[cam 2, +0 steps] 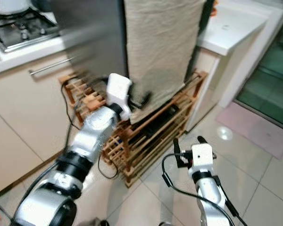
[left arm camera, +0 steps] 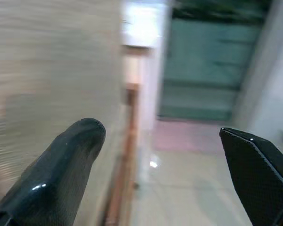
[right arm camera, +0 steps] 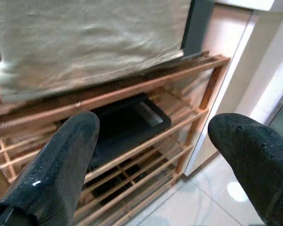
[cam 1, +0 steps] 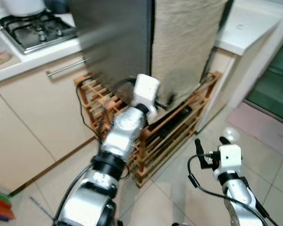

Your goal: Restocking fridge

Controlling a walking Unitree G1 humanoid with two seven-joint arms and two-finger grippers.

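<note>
silver arms with black joint rings, white wrist housings, black cables and rounded black fingers [right arm camera: 61, 165].

1 fridge [cam 1: 118, 42], 1 wooden rack [cam 1: 174, 136], 2 grippers.

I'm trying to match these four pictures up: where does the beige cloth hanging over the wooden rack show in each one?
Left eye view: beige cloth hangs top centre, above the wooden rack.
Right eye view: same cloth, top centre.
Left wrist view: blurred beige surface beside the left gripper, probably the cloth.
Right wrist view: cloth fills the top, beyond the right gripper.
Shared landmark: the rack.
</note>
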